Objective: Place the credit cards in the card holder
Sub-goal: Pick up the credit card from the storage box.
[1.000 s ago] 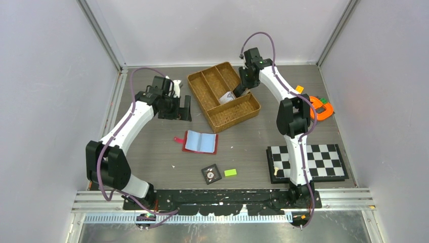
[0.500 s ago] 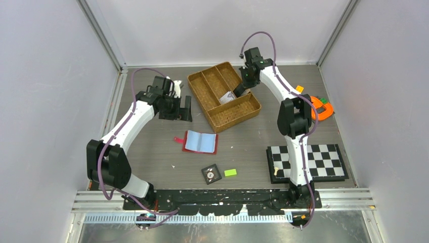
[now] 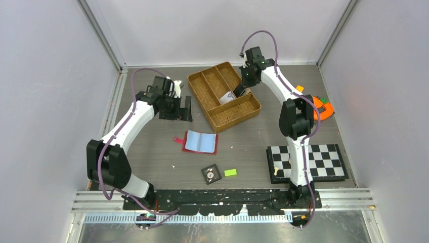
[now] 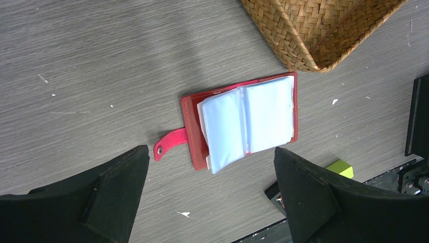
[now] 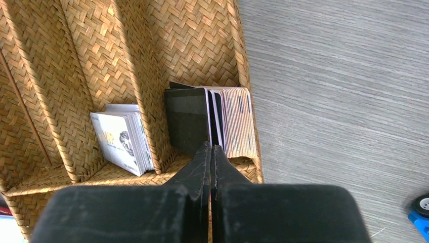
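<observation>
The red card holder [image 3: 201, 142] lies open on the table, its pale blue pockets [image 4: 248, 121] facing up and its tab pointing left. My left gripper [image 3: 179, 110] hovers open above and behind it, holding nothing; in the left wrist view its fingers [image 4: 211, 152] frame the holder. The credit cards [image 5: 232, 121] stand on edge as a stack in the end compartment of the woven tray [image 3: 222, 114], a dark card [image 5: 187, 119] at the stack's left. My right gripper [image 5: 211, 147] reaches into that compartment [image 3: 237, 92], shut on the near edge of one card in the stack.
A second stack of white printed cards [image 5: 121, 139] stands in the neighbouring tray compartment. A black tile with a dial [image 3: 211, 174] and a green block [image 3: 230, 172] lie near the front. A checkerboard [image 3: 308, 162] and orange clamp [image 3: 322, 108] sit to the right.
The right gripper's jaws have closed at the card stack in the tray. The left arm and the card holder have not moved.
</observation>
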